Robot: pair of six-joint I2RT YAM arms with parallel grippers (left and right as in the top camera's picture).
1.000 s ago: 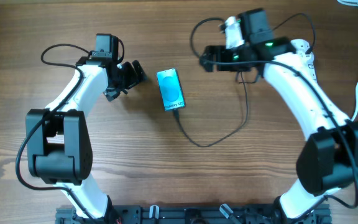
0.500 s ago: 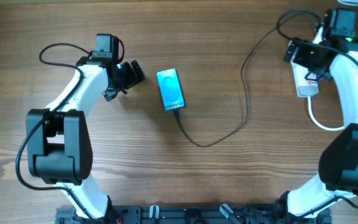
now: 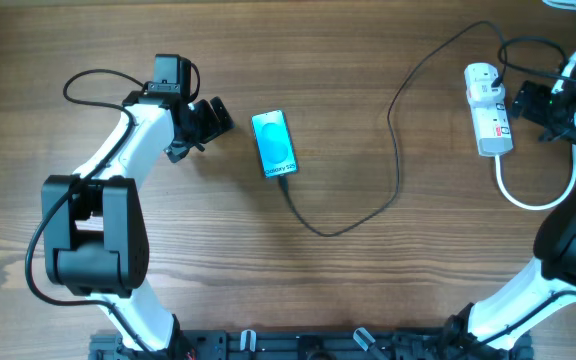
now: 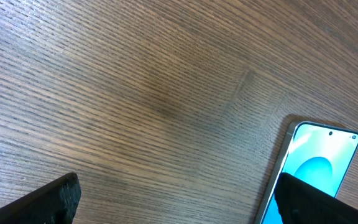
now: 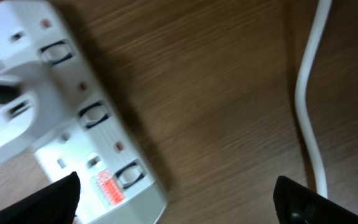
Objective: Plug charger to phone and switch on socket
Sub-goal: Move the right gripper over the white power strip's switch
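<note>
The phone point(image 3: 274, 144) lies face up on the table, teal screen lit; it also shows in the left wrist view point(image 4: 319, 171). The black charger cable point(image 3: 396, 170) meets the phone's lower end, loops right and up, and ends in the white adapter point(image 3: 479, 75) seated in the far end of the socket strip point(image 3: 492, 125). My left gripper point(image 3: 206, 122) is open and empty, just left of the phone. My right gripper point(image 3: 521, 104) is open and empty, just right of the strip. The right wrist view shows the strip point(image 5: 98, 146), its red marking and the adapter point(image 5: 8, 115).
The strip's thick white cord point(image 3: 528, 200) curves from its near end toward my right arm, and shows in the right wrist view point(image 5: 308, 118). A black arm cable point(image 3: 93, 80) loops beside my left arm. The table's right edge is close to my right gripper.
My right arm has swung from the table's middle to the far right, uncovering the strip and adapter. The charger cable now stretches up to the right. Left arm and phone have not moved.
</note>
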